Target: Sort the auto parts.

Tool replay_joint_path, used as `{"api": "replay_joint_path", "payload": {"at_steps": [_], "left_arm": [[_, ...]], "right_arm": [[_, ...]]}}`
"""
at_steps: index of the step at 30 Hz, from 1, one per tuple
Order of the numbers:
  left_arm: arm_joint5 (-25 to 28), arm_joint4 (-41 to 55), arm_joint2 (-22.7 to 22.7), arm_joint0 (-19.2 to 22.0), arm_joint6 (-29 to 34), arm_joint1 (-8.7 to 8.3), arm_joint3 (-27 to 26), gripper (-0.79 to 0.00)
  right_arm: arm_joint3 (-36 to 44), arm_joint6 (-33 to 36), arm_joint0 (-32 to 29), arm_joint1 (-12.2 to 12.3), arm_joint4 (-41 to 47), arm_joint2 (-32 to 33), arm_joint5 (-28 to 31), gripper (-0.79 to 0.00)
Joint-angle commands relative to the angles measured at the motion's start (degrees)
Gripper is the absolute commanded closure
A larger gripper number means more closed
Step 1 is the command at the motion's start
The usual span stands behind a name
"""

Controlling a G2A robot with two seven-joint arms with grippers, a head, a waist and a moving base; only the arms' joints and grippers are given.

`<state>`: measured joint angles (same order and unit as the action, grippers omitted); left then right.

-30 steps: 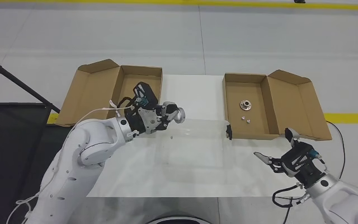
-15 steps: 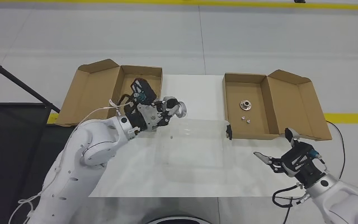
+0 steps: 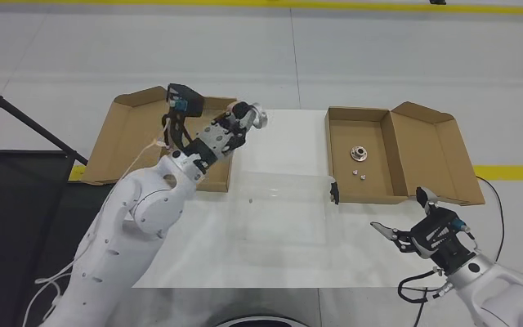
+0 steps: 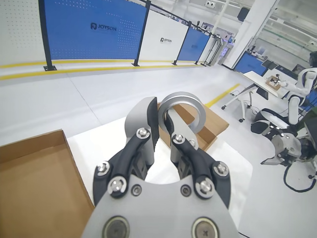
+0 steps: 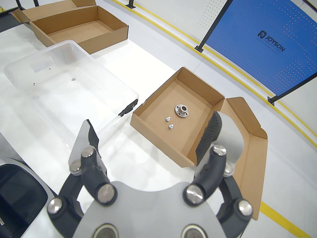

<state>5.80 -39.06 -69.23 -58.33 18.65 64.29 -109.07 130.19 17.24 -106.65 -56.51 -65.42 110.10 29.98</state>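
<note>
Where the counter (image 3: 270, 262) lies closest to us, by its right edge toward the near corner, we find our right tool (image 3: 398, 210) hanging with its jaws spread wide and nothing between them. In its own wrist view the right tool (image 5: 152, 120) is raised above the near wall of the right cardboard box (image 5: 158, 130).

Farther in, a clear plastic bin (image 3: 286, 204) lies across the middle of the counter, and one end of it comes just beside the right cardboard box (image 3: 359, 192). That box sits at the counter's right edge with its flap folded outward. On its floor we see a flanged hub (image 3: 358, 153) and, nearer to us, two small studs (image 3: 355, 173) lying side by side, apart from the hub.

At the far edge, our left tool (image 3: 245, 121) is raised beside the far right corner of the left cardboard box (image 3: 204, 110). It holds a metal ring (image 3: 259, 118) narrowly. In the left wrist view, one finger of the left tool (image 4: 161, 115) passes through the metal ring (image 4: 179, 97) and the other presses its outer wall.
</note>
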Motion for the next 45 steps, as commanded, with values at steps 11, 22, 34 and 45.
{"api": "replay_joint_path", "payload": {"at_steps": [11,22,34,45], "left_arm": [[-24.19,-6.2,-2.63,2.45,3.42,1.11,7.45,0.0],[-24.92,-4.81,-5.04,2.22,5.85,0.96,8.68,0.0],[-30.0,-7.01,-2.01,9.13,18.54,1.52,21.14,0.0],[-29.4,-10.01,8.57,25.24,35.46,4.14,45.58,0.0]], "right_arm": [[0.0,0.0,0.0,0.0,0.0,0.0,0.0,-0.785],[0.0,0.0,0.0,0.0,0.0,0.0,0.0,-0.785],[0.0,0.0,0.0,0.0,0.0,0.0,0.0,-0.785],[0.0,0.0,0.0,0.0,0.0,0.0,0.0,-0.785]]}}
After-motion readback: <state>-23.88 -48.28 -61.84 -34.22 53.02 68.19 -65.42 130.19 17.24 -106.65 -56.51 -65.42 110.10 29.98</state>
